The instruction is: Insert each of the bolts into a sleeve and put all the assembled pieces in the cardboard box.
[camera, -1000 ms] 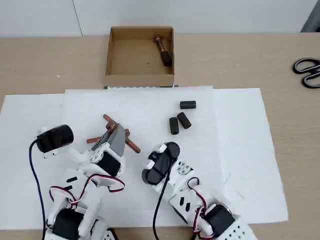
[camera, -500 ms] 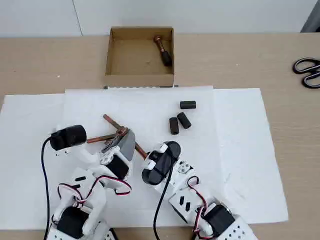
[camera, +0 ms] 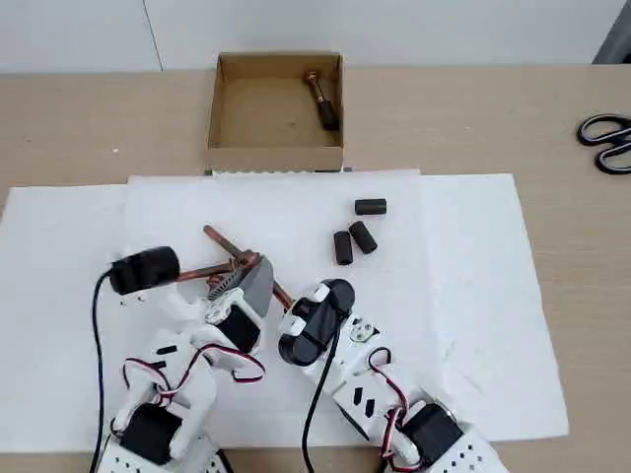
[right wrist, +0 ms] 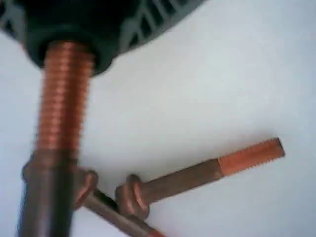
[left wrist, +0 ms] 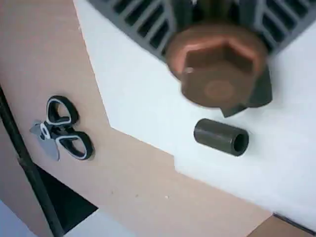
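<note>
Insertion step: left tool (camera: 258, 272) pinches bolt (left wrist: 217, 74), right tool (camera: 301, 313) clamps sleeve (right wrist: 59, 34). Hold bolt coaxial with bore; advance gently.

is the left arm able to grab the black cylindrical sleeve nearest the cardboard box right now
Probably not yet: the left gripper is shut on a copper hex-head bolt, so its jaws have no room for that black sleeve until the bolt is let go.

The cardboard box (camera: 276, 158) holds one copper bolt (camera: 314, 83) seated in a black sleeve (camera: 327, 115). Three loose sleeves (camera: 363, 236) lie close together on paper (camera: 473, 296). Two bare bolts (camera: 223, 241) lie heads together; a third bolt (right wrist: 64, 103) enters a fourth sleeve (right wrist: 69, 34).
</note>
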You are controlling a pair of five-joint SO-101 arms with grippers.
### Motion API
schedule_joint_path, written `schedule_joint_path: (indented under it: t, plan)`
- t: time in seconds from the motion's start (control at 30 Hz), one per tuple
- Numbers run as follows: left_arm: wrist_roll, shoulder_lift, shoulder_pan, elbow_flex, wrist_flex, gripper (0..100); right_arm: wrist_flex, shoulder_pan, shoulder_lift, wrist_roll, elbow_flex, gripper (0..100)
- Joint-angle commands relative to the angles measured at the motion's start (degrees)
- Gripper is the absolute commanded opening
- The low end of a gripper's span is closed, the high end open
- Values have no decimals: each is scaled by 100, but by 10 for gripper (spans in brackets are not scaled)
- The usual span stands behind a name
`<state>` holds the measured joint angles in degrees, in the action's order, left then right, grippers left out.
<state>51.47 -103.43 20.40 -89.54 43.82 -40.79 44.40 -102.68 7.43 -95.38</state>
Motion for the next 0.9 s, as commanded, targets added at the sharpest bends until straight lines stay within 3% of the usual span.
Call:
schedule_joint_path:
  t: [0.0,0.23,0.4,0.87]
  plan:
    - [-9,-62,97,-22,-123,5,198,40,-48,0,264,3]
    - [-738,-62,879,-22,-132,5,198,40,-48,0,264,3]
    - [-1160,-62,1081,-22,-105,5,198,40,-48,0,255,3]
    - [-1354,-53,1547,-673,-97,5,488,40,-48,0,369,3]
